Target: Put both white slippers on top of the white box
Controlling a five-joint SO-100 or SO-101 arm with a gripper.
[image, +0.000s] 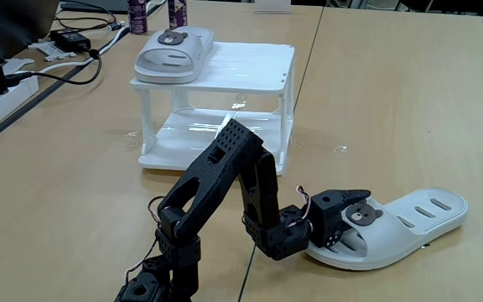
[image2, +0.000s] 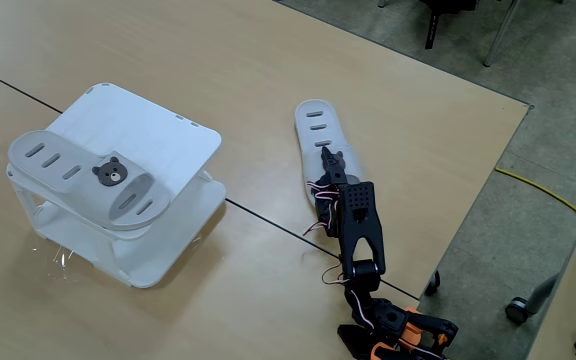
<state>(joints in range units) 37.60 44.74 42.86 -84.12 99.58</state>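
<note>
- One slipper [image: 173, 53] already sits on the box [image: 250, 67]; the other slipper [image: 409, 222] lies on the surface [image: 392, 101].
- End effector [image: 342, 228] is at its strap, can't tell if it's clamped.
- Looks light, bendy rubber, so grab the strap.

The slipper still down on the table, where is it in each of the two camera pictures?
A fixed view: the slipper on the table lies lower right, the gripper at its strap.
Another fixed view: it lies centre, above the arm.
Shared landmark: the white rack carrying the other slipper, upper left in one view, left in the other.
</note>
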